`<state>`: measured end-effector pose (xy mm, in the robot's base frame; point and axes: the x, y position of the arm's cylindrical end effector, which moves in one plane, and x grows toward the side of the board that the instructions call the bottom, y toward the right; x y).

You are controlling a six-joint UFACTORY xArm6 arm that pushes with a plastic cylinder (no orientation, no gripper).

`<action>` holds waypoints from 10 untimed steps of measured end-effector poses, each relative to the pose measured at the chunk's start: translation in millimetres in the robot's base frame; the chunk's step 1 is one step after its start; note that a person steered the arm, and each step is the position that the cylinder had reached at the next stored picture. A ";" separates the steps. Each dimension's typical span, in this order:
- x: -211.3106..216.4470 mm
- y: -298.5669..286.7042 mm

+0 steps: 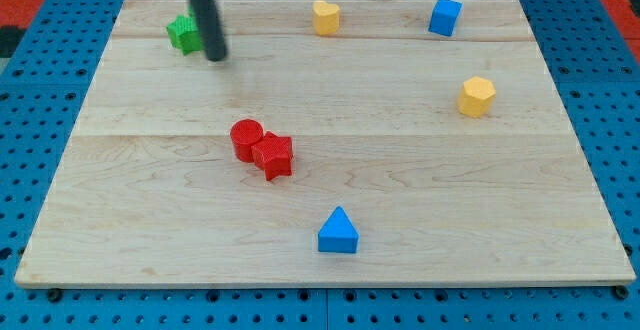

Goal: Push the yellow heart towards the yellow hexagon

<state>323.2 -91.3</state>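
Camera view: my tip [217, 56], bare rod holding nothing, apparently touching green block [183, 33]; should circle far-left of yellow heart [326, 16], then push toward yellow hexagon [477, 96].

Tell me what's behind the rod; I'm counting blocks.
A green block shows at the view's left of my tip. The rod covers its right edge, so its shape is unclear.

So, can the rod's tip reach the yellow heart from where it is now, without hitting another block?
Probably yes. My tip sits beside the green block, at the view's top left. The board between it and the yellow heart holds no block; the red blocks lie lower.
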 end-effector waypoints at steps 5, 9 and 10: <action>-96.1 105.1; -6.5 172.9; 11.6 215.6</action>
<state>334.8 124.3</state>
